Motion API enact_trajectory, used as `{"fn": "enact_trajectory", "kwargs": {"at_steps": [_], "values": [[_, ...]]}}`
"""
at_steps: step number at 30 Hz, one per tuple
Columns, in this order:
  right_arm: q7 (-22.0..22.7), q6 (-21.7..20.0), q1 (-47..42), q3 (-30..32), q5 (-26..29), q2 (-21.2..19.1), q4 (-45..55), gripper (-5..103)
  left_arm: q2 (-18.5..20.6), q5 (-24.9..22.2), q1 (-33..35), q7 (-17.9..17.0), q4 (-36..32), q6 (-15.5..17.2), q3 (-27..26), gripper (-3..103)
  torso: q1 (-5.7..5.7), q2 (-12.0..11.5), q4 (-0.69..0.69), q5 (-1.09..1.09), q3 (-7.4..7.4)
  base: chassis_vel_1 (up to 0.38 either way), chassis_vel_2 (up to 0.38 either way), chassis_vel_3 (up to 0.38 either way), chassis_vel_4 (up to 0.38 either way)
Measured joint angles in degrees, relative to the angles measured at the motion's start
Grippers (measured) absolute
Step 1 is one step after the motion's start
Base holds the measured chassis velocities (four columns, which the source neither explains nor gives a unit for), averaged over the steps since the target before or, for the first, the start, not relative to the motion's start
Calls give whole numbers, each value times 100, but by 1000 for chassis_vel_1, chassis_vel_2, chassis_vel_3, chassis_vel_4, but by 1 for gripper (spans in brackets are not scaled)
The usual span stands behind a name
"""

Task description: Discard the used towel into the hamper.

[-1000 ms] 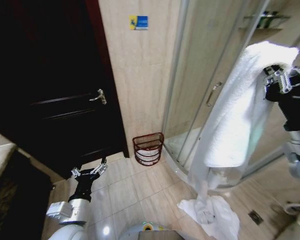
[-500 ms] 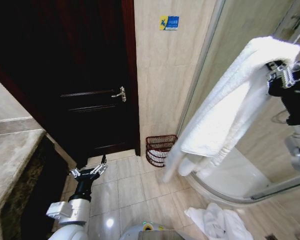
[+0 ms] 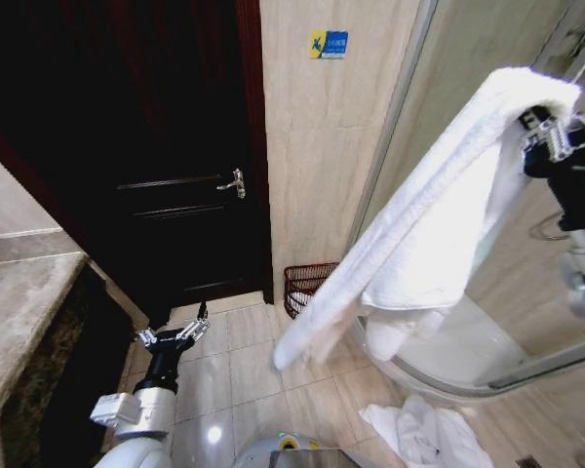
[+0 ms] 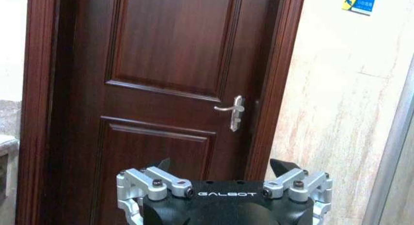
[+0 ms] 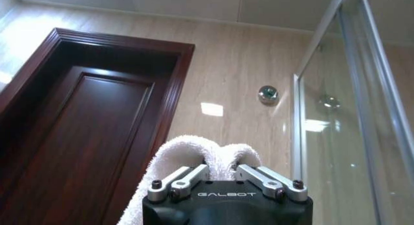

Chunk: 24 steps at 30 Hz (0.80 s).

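Counter edge [image 3: 24, 292] at far left of the head view, stone top, dark cabinet under it.

My left gripper [image 3: 175, 336] is parked low over the floor tiles [image 3: 244, 375], fingers spread open, nothing between them. In the left wrist view [image 4: 223, 184] it faces the dark wood door [image 4: 174, 89] and its lever handle [image 4: 236, 111].

Right of the door: beige tiled wall with a small blue-and-yellow sign [image 3: 329, 44]. At the foot of that wall, by the door frame, the hamper [image 3: 307, 283] sits on the floor. It's a dark red wire basket, and the hanging cloth partly covers it from the head camera.

My right gripper [image 3: 546, 132] is raised high at right, clamped on the towel [image 3: 439, 234]. The towel drapes over the fingers and hangs diagonally down-left, its lower end above the floor just beside the hamper, not in it. Right wrist view: towel [image 5: 194, 152] bunched between the closed fingers [image 5: 184, 179].

Behind it, glass shower enclosure [image 3: 487, 361]. A second white cloth [image 3: 419, 429] lies crumpled on the floor at lower right.
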Motion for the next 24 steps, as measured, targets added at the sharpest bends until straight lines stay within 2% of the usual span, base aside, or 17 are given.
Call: {"fn": "enact_trajectory", "kwargs": {"at_steps": [4, 15, 23, 24], "values": [[102, -156, -11, 26, -100, 127, 78, 5, -1, 0, 0, 0, 0, 0, 0, 100, 0, 0, 0, -1, 0, 0, 0, 0, 0], [141, -196, -56, 3, -129, 237, 173, 5, -1, 0, 0, 0, 0, 0, 0, 100, 0, 0, 0, 1, 0, 7, 3, -9, -9], [167, -147, -65, -13, -150, 273, 167, 5, 0, 0, 0, 0, 0, 0, 0, 100, 1, 0, 1, -1, 0, 148, 121, -127, -122], [165, -135, -70, -13, -159, 282, 163, 5, 4, 0, 0, 0, 0, 0, -1, 100, 1, 0, 1, -8, 0, 106, 158, -82, -141]]}}
